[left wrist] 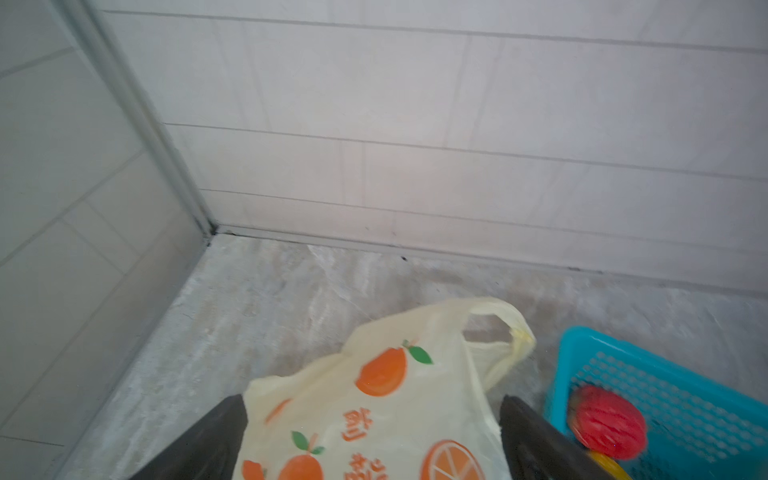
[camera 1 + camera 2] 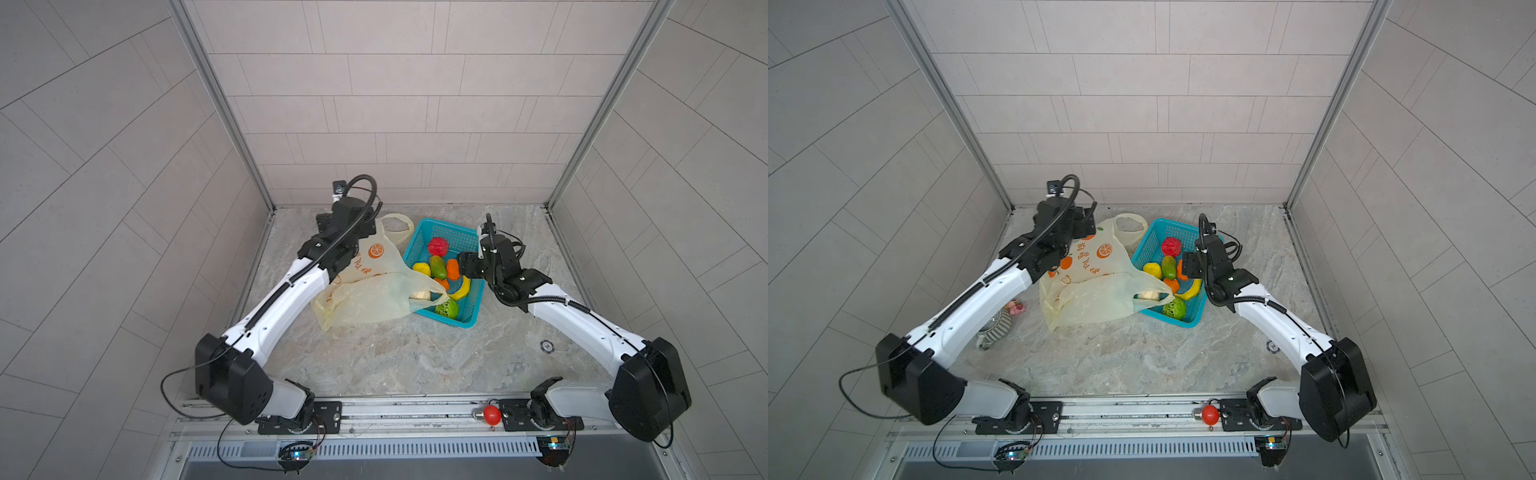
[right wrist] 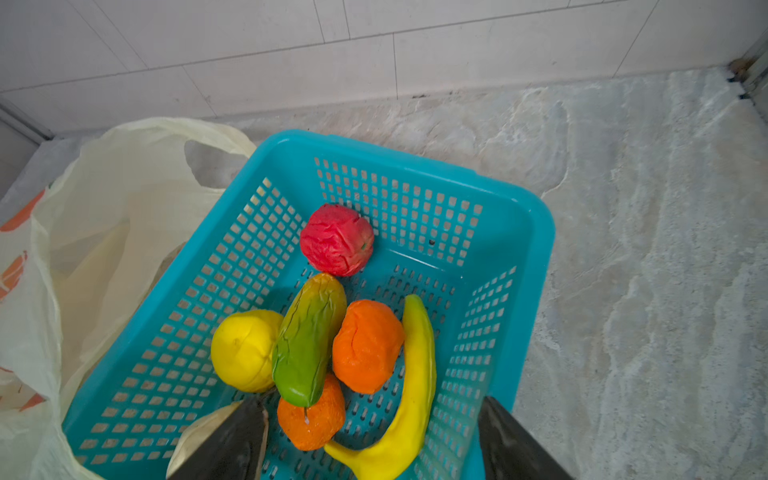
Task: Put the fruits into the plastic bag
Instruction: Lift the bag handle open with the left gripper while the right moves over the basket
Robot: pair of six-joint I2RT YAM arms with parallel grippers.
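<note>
Right wrist view: right jaws hanging apart over orange (image 3: 311,419) and banana (image 3: 415,374) in basket (image 3: 540,232); left jaws gaping above bag (image 1: 432,386).

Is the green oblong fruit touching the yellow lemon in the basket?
Touching. The right wrist view shows the green oblong fruit leaning against the yellow lemon, with no gap between them.

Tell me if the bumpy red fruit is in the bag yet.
Out. The bumpy red fruit sits in the teal basket, beside the plastic bag, not inside it.
</note>
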